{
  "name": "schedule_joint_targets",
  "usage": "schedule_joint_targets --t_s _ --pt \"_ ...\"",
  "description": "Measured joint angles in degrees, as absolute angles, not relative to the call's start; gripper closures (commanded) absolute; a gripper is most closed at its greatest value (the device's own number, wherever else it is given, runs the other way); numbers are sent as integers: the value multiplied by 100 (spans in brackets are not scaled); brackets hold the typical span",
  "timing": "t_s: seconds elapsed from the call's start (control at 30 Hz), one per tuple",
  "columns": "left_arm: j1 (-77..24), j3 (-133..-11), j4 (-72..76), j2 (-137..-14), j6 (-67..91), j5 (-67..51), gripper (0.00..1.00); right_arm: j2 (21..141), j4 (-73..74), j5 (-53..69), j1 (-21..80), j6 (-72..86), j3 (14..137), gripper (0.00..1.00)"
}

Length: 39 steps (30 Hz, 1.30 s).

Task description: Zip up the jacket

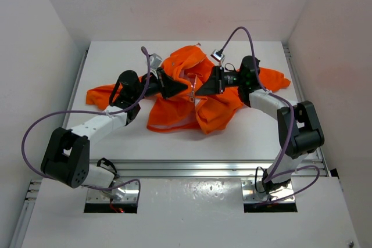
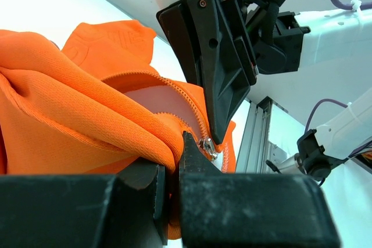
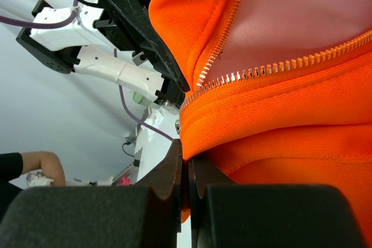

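Note:
The bright orange jacket (image 1: pixel 218 108) lies crumpled in the middle of the white table, its front partly open and a pale lining showing. My left gripper (image 1: pixel 183 88) and right gripper (image 1: pixel 199 91) meet tip to tip over the zipper. In the left wrist view the left gripper (image 2: pixel 174 155) is shut on a fold of jacket fabric (image 2: pixel 87 108) right beside the metal zipper pull (image 2: pixel 207 146), with the right gripper's black fingers (image 2: pixel 218 74) just above. In the right wrist view the right gripper (image 3: pixel 187 161) is shut on a fold of jacket fabric below the zipper teeth (image 3: pixel 273 67).
An aluminium rail (image 1: pixel 203 168) runs along the table's near edge. White walls enclose the table on three sides. Purple cables (image 1: pixel 40 121) loop off both arms. A person's forearm (image 3: pixel 29 164) shows far off in the right wrist view.

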<state>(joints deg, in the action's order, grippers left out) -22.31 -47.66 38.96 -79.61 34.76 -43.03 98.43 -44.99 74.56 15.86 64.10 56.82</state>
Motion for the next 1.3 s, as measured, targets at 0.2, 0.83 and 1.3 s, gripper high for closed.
schedule_joint_targets --t_s 0.2,0.83,1.3 --pt "-2231 -4766 3911 -7966 3498 -4305 100 9843 -4499 7456 1586 6414 5682 100" --pt "-2165 -4766 3953 -7966 3570 -4318 100 9926 -4499 7456 1505 6451 5682 100" --pt "-2165 -4766 3964 -7992 3610 -4322 100 9929 -4543 7459 1553 6455 5682 100"
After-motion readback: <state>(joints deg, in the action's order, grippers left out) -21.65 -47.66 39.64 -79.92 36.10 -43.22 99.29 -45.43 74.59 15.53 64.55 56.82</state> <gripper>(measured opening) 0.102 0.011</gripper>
